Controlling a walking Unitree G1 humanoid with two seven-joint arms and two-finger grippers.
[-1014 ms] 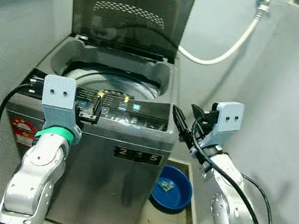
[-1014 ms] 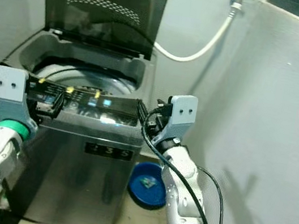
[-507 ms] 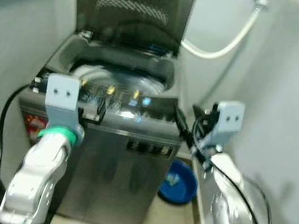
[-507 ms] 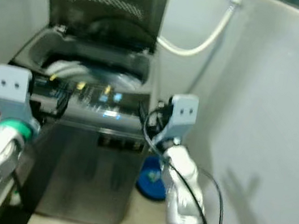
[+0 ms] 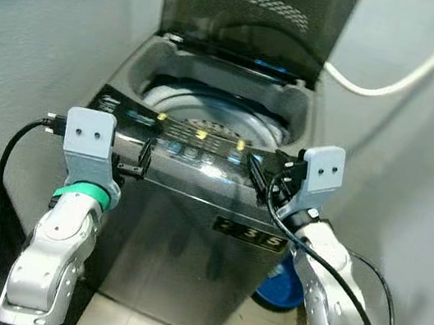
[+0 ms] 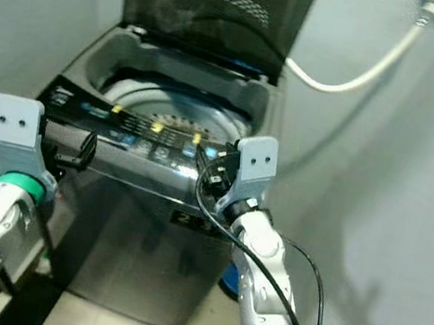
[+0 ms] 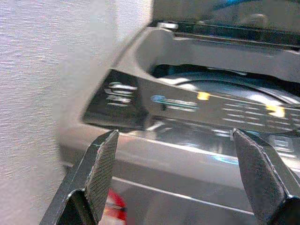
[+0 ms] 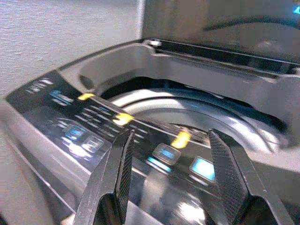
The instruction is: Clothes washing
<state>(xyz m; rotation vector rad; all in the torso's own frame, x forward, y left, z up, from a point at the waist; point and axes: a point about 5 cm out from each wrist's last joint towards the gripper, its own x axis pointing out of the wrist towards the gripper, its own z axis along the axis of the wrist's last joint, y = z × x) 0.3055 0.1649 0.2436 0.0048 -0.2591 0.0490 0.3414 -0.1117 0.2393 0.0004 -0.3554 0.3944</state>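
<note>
One washing machine (image 5: 188, 233), with one lid (image 5: 259, 11) standing open, one drum (image 5: 216, 116) and one control panel (image 5: 195, 146). Three yellow stickers on that panel, plus one three-digit label (image 5: 250, 236) on the front. One white hose (image 5: 399, 72). One blue basin (image 5: 280, 286) on the floor. Two claws: left claw (image 7: 178, 173), right claw (image 8: 171, 180), each with two black fingers spread apart.

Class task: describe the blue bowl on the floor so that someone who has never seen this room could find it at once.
Start at the grey washing machine with its lid raised. Look down its side nearest the right tool, to the floor. The blue bowl sits there, partly hidden behind the robot's arm, the one bright blue round thing low down.
</note>
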